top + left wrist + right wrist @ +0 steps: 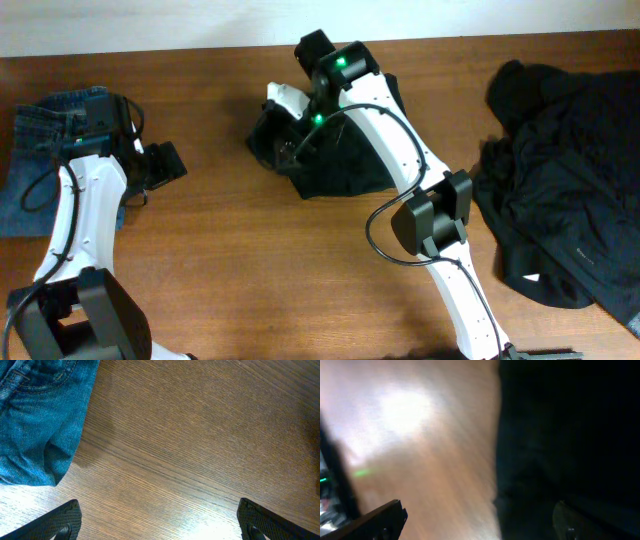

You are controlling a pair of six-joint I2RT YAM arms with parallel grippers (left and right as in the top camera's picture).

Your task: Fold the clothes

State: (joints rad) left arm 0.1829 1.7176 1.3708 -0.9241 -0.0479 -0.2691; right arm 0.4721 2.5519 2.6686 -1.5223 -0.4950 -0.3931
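A small black garment (340, 160) lies bunched at the table's middle back. My right gripper (283, 130) hovers over its left edge, open and empty; in the right wrist view the black fabric (565, 435) fills the right half under one finger of the right gripper (480, 520). Folded blue jeans (45, 150) lie at the far left. My left gripper (165, 165) is open and empty over bare wood to their right; the left wrist view shows the jeans (40, 415) at upper left, apart from the left gripper's fingers (160, 520). A larger pile of black clothes (570, 180) lies at the right.
The wooden table top (250, 260) is bare between the jeans and the black garment and along the front. The right arm's elbow (432, 215) hangs beside the right pile.
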